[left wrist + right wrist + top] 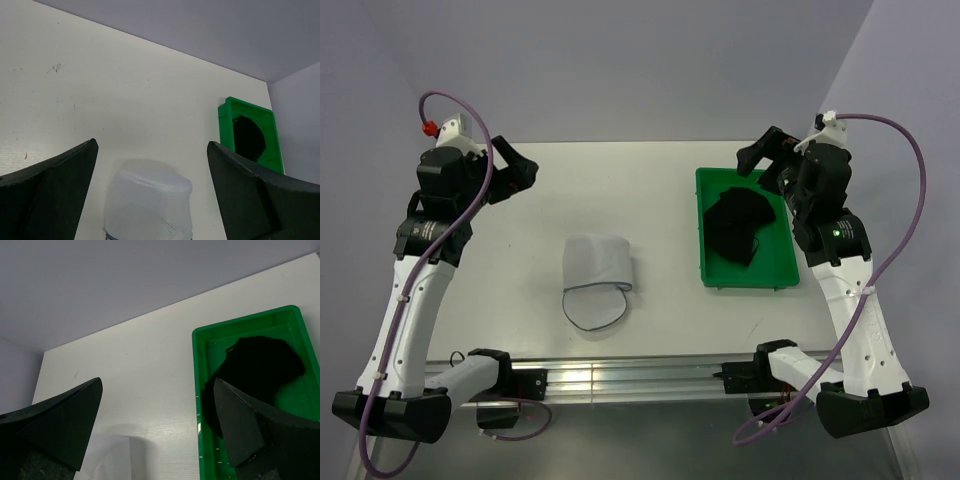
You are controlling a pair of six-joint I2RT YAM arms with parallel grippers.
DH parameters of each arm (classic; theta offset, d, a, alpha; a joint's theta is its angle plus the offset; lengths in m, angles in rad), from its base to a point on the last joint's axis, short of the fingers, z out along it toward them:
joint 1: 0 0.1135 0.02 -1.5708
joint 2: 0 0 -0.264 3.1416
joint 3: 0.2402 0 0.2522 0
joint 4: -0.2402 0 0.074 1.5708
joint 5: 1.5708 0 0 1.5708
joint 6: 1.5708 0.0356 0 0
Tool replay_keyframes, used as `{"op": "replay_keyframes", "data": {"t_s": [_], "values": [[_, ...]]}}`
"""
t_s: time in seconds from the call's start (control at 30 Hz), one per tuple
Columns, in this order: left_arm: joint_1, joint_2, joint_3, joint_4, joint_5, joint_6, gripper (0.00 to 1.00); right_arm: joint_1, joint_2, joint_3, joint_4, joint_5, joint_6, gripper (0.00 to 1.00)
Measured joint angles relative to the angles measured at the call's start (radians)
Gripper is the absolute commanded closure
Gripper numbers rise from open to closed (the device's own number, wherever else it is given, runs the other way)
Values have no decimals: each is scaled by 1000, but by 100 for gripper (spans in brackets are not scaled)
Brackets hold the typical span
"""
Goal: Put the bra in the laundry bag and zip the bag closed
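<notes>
The bra (738,226) is matt black cloth, the tray (775,262) glossy green plastic, the laundry bag (597,265) pale mesh

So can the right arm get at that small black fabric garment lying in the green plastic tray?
Probably yes. The right arm's fingers hang open over the far end of the green plastic tray, and the small black fabric garment lies uncovered inside, nothing between them.

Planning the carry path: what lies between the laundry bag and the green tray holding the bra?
Only bare table separates the laundry bag from the green tray; the top external view shows it.
</notes>
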Motion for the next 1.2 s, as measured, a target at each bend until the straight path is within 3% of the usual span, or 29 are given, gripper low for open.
{"op": "replay_keyframes", "data": {"t_s": [0.53, 0.8, 1.07, 1.2], "values": [[-31, -24, -37, -11, -21, -2, 3, 0, 0, 0, -28, 29, 5, 0], [-363, -54, -220, -78, -202, -32, 19, 0, -55, -79, -32, 25, 7, 0], [-707, -23, -271, -230, -404, -71, 14, 0, -95, -132, -35, 26, 7, 0], [-883, 70, -274, -292, -539, -103, 13, 0, -109, -144, -34, 26, 8, 0]]}}
